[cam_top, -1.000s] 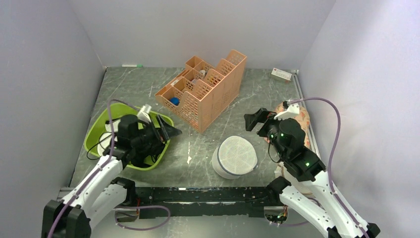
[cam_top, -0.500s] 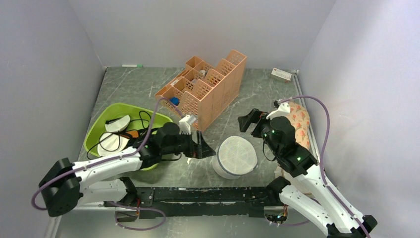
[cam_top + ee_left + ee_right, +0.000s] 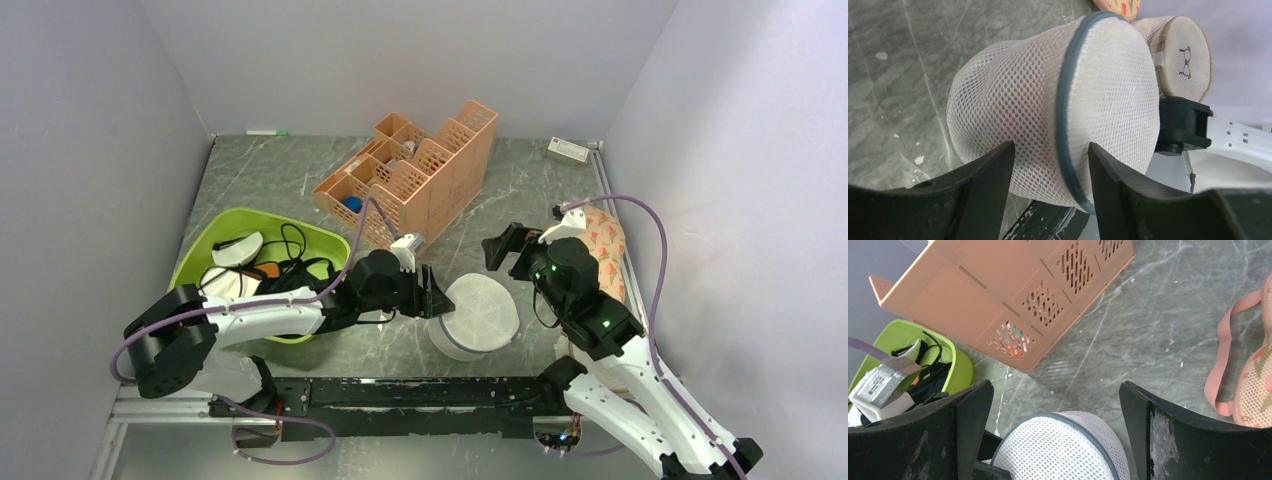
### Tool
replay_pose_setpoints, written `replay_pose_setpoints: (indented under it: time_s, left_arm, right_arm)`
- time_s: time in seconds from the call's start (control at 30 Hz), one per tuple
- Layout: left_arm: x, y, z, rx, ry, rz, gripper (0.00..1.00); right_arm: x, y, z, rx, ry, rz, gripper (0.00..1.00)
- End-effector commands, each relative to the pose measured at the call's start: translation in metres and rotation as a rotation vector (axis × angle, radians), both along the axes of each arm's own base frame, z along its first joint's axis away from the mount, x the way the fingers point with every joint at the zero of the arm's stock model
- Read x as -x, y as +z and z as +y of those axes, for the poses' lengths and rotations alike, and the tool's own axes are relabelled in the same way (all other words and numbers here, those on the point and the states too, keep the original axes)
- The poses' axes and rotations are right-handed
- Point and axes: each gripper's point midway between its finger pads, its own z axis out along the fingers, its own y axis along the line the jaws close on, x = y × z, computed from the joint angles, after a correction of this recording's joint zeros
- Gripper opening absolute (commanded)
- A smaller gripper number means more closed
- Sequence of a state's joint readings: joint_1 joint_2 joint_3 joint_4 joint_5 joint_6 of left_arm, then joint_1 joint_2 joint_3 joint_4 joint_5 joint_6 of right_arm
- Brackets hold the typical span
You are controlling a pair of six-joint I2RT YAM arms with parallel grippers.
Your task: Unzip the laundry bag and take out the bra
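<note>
The laundry bag (image 3: 478, 318) stood zipped on the table (image 3: 270, 180) near its front edge, the left gripper (image 3: 1049, 150) spread astride its grey band, the right gripper (image 3: 1055, 390) spread wide above; 0 of 2 steps appeared done, bra not yet out.

The laundry bag (image 3: 480, 312) is white mesh ringed by a grey-blue band. The surface (image 3: 270, 180) is grey-green marble with pale veins. The organiser (image 3: 440, 200) is peach, the bin (image 3: 215, 232) lime green, the pouch (image 3: 1188, 57) beige with a black drawing.
</note>
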State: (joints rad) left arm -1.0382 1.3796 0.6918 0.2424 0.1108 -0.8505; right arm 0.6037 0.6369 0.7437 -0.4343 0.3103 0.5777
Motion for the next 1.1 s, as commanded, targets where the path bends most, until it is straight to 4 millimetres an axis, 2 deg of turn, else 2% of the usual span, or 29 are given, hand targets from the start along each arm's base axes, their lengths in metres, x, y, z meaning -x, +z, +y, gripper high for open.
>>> replay_pose_setpoints:
  time_s: [0.0, 0.13, 0.33, 0.37, 0.5, 0.6, 0.77, 0.87, 1.07]
  left_arm:
    - [-0.006, 0.020, -0.009, 0.098, 0.034, -0.017, 0.60]
    - [-0.010, 0.019, -0.003, 0.080, 0.057, -0.019, 0.38]
    - [-0.019, 0.017, 0.019, 0.059, 0.108, 0.008, 0.11]
    - [-0.020, 0.015, 0.026, 0.051, 0.120, 0.019, 0.08]
    - [-0.015, 0.012, 0.054, 0.109, 0.154, 0.102, 0.07]
    - [-0.020, 0.011, 0.083, 0.112, 0.229, 0.121, 0.07]
    - [-0.025, 0.008, 0.122, 0.105, 0.304, 0.167, 0.07]
    - [-0.024, 0.008, 0.135, 0.090, 0.339, 0.172, 0.07]
    - [-0.024, 0.010, 0.149, 0.072, 0.383, 0.159, 0.07]
  right_arm:
    - [0.003, -0.001, -0.003, 0.021, 0.010, -0.024, 1.00]
    - [0.003, -0.004, 0.000, 0.031, 0.034, -0.036, 1.00]
    - [0.006, -0.012, 0.025, 0.069, 0.195, -0.042, 1.00]
    - [0.006, -0.015, 0.029, 0.080, 0.224, -0.037, 1.00]
    - [0.017, -0.019, 0.061, 0.053, 0.422, -0.077, 1.00]
    - [0.026, -0.027, 0.085, 0.000, 0.560, -0.100, 1.00]
    - [0.037, -0.045, 0.113, -0.042, 0.731, -0.082, 0.89]
    - [0.042, -0.050, 0.120, -0.032, 0.801, -0.102, 0.81]
    - [0.052, -0.060, 0.122, -0.003, 0.879, -0.145, 0.73]
